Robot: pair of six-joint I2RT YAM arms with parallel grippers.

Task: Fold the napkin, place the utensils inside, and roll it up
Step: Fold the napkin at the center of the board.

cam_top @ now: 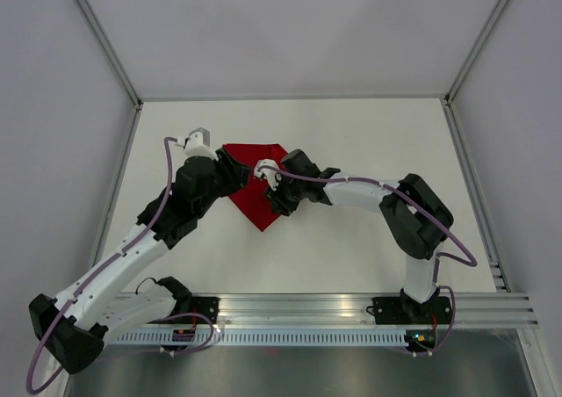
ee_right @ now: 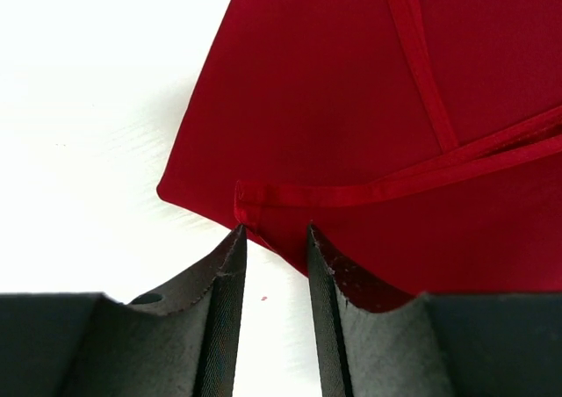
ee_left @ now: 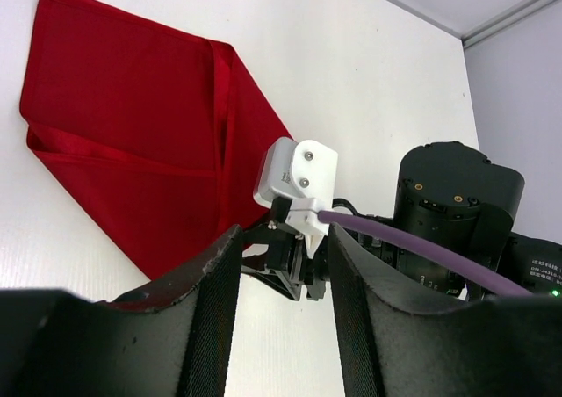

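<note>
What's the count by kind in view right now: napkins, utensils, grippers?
napkin, red: 1
utensils: 0 in any view
grippers: 2, the left gripper and the right gripper
Total: 3

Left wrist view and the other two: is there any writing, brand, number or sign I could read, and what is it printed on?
No text can be read in any view.
Small white print on the black arm housing, at the right edge of the left wrist view: too small and blurred to read.
The napkin, the table and the white bracket carry no marks; the bracket shows only two screws.
</note>
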